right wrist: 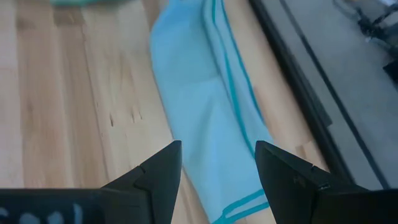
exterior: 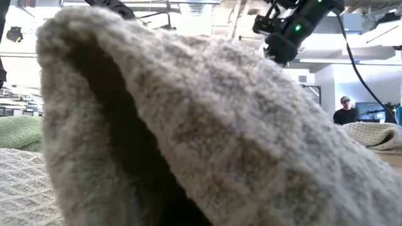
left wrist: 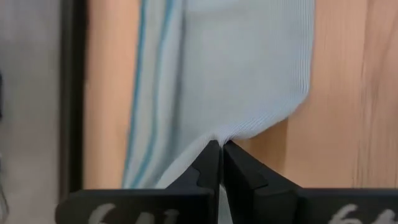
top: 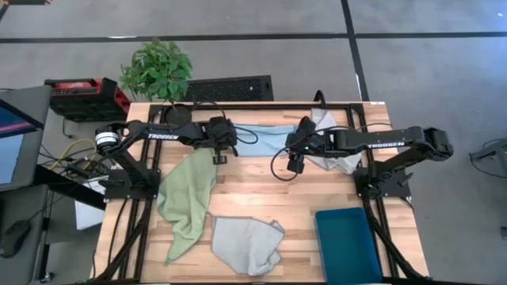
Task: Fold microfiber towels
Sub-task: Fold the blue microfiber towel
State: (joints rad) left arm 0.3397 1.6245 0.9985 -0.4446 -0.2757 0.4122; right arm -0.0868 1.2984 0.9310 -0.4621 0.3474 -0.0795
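A light blue towel (top: pixel 269 139) lies folded into a strip at the table's far middle; its hems show in the right wrist view (right wrist: pixel 211 106). My left gripper (top: pixel 219 157) is shut on its left end. My right gripper (right wrist: pixel 217 167) is open above its right end (top: pixel 295 165), touching nothing. A light green towel (top: pixel 186 198) lies crumpled at the left, a pale grey-blue towel (top: pixel 249 244) at the near middle, and another (top: pixel 337 157) under my right arm. My left gripper pinches the light blue towel's edge (left wrist: pixel 219 133) between its two shut fingertips. The cloth puckers in small gathers right at the tips. Beyond the fingers the towel lies flat on the wood; one layer or several, I cannot tell.
A teal bin (top: pixel 347 241) stands at the near right corner. A potted plant (top: pixel 157 70) is at the far left corner and a black grate (top: pixel 228 87) is beyond the far edge. In the low view the near grey towel (exterior: pixel 188 125) blocks most of the picture; a person (exterior: pixel 344 110) is in the room.
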